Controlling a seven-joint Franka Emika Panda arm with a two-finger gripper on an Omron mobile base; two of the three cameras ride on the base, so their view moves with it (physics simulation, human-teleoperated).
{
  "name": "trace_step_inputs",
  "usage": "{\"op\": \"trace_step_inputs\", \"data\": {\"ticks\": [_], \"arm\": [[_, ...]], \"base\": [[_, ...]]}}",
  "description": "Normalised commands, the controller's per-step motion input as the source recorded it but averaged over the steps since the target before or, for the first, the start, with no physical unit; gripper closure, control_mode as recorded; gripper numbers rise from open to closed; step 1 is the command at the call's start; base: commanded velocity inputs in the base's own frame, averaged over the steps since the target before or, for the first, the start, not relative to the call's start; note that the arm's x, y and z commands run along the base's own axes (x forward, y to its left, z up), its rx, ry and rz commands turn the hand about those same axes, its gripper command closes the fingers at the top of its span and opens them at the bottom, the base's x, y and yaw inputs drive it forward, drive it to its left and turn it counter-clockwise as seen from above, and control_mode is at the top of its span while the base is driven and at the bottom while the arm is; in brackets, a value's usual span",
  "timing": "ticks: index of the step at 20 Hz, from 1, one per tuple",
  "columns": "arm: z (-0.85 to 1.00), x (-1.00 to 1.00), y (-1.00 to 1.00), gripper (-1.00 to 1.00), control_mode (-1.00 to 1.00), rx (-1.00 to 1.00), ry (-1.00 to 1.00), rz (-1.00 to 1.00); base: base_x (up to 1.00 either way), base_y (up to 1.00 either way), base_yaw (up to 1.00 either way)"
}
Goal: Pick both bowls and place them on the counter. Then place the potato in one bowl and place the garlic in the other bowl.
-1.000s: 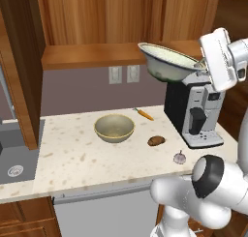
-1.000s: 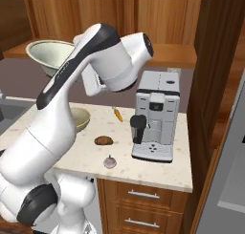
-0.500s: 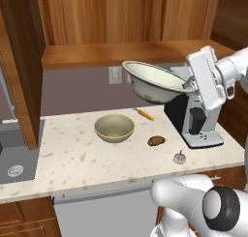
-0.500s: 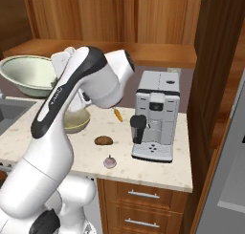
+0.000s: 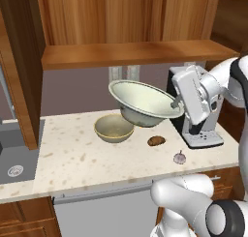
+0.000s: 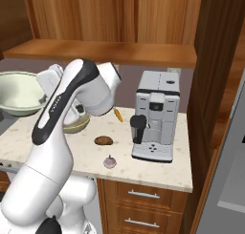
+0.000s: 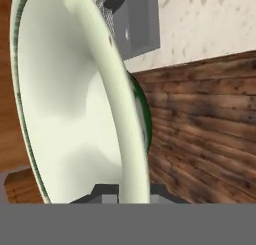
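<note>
Garlic [image 5: 179, 157] sits nearest me on the speckled beige counter [image 5: 72, 158], close to the front edge, with the potato [image 5: 156, 140] a little further back and to its left; both lie loose, well apart from each other. Behind the potato I see the tan-olive bowl [image 5: 114, 127] already standing upright on the stone, empty as far as I can tell.

Above and just right of it hangs the pale cream bowl [image 5: 144, 104], carried in the air and tilted, its dark green foot showing underneath in the hand view. My gripper [image 5: 177, 103] is clamped on its right rim: in the hand view the rim runs down between the two finger tips, one each side of the wall.

Further back stand the coffee machine [image 6: 155, 114], a thin carrot [image 6: 117, 115] near the wall, and the wooden shelf [image 5: 131, 53] above.

I judge the step in hand to be the second bowl's placement; neither vegetable has been touched. The next move, I think, calls for levelling the bowl and lowering it onto bare stone to the left of or in front of the tan-olive bowl, clear of its rim and of the potato, before I let the fingers part.
</note>
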Motion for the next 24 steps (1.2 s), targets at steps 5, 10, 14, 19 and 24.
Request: {"op": "trace_step_inputs", "data": {"ticks": [5, 10, 14, 19, 24], "arm": [[-0.56, 0.10, 0.20, 1.00, -1.00, -0.08, -0.25, 0.24], [-0.63, 0.11, 0.04, 1.00, -1.00, -0.07, -0.17, 0.17], [-0.61, 0.28, 0.10, 1.00, -1.00, -0.05, -0.10, 0.03], [-0.52, 0.23, 0.02, 1.00, -1.00, 0.00, 0.00, -0.01], [-0.55, 0.25, 0.07, 1.00, -1.00, 0.00, -0.01, -0.03]], "base": [[0.00, 0.00, 0.00], [0.00, 0.00, 0.00], [0.00, 0.00, 0.00], [0.00, 0.00, 0.00], [0.00, 0.00, 0.00]]}}
